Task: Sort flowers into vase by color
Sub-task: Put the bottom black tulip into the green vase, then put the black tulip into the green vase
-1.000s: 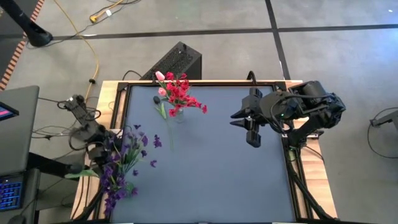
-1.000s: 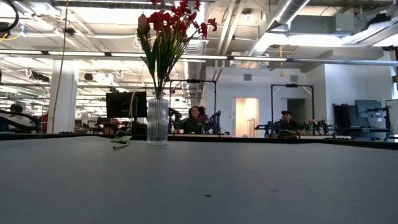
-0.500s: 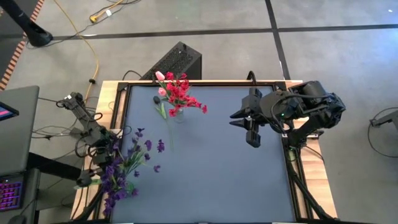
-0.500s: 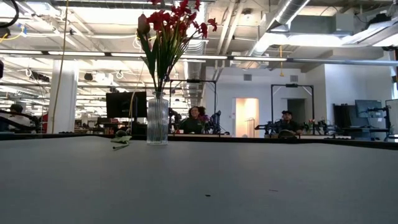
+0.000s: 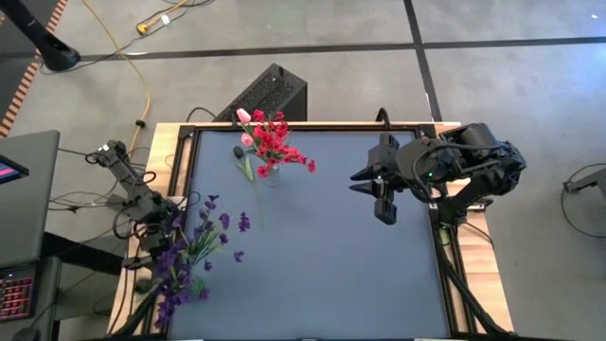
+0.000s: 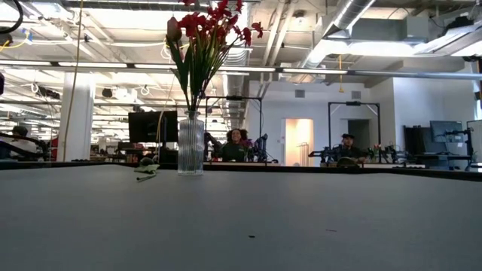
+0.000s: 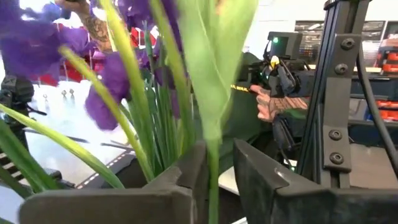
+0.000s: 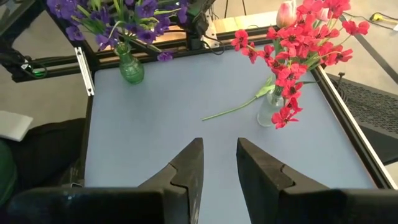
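The left tool [image 7: 214,177], at the desk's [image 5: 322,237] nine o'clock edge, is opening around a thin green stem among the purple irises [image 5: 185,251], which stand in a green glass vase [image 8: 131,67]. Judging by this, release only once the stem is seated. The right tool [image 8: 217,163], parted and empty, waits at three o'clock. Red sprays [image 5: 275,142] and pink buds fill a ribbed clear vase [image 6: 190,143] at twelve.

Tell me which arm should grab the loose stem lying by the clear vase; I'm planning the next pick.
Right. The right gripper is open, empty and faces the loose stem beside the clear vase. The left gripper is deep among the purple flowers at the table's left edge.
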Controlling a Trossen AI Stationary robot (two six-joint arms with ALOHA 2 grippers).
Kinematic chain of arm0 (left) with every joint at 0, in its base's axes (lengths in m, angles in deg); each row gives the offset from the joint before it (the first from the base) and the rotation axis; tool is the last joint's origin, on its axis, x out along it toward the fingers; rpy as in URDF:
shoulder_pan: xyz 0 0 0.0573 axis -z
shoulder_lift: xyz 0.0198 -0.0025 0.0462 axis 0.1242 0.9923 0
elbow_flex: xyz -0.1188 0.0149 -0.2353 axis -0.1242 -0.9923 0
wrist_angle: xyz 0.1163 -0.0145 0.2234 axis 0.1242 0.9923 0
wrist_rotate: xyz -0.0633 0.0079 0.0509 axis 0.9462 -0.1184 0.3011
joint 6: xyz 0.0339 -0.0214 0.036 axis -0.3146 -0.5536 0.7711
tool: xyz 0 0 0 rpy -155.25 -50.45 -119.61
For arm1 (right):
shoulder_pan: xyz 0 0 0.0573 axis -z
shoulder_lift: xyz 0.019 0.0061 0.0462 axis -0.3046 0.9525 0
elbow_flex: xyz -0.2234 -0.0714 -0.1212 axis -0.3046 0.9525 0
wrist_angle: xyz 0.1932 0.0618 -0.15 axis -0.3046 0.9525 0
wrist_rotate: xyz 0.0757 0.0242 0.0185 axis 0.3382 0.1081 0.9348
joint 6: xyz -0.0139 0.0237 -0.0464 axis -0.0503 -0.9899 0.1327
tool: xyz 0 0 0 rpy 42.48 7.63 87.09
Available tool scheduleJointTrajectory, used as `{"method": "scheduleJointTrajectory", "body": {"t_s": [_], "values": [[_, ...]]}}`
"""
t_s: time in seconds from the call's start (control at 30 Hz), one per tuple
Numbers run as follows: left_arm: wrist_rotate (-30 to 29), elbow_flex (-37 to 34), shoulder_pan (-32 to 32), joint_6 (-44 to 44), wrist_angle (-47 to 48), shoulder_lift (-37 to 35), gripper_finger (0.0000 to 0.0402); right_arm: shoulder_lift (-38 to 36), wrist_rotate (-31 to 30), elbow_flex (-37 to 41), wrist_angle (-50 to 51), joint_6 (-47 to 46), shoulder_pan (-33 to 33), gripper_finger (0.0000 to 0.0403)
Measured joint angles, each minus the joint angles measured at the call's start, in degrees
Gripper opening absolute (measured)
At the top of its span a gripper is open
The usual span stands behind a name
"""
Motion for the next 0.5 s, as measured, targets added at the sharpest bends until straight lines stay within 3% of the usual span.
{"method": "scheduleJointTrajectory", "body": {"t_s": [0.17, 0.5], "values": [[0.1, 0.4, 0.0, -2.8, 2.2, 0.0, 0.0091, 0.0, 0.0, 0.0, 0.0, -0.5, 0.0, 0.0121], [-9.0, 11.5, 0.0, -8.1, 30.2, 0.0, 0.0103, 0.0, 0.2, 0.0, -2.2, -0.6, 0.0, 0.0121]]}}
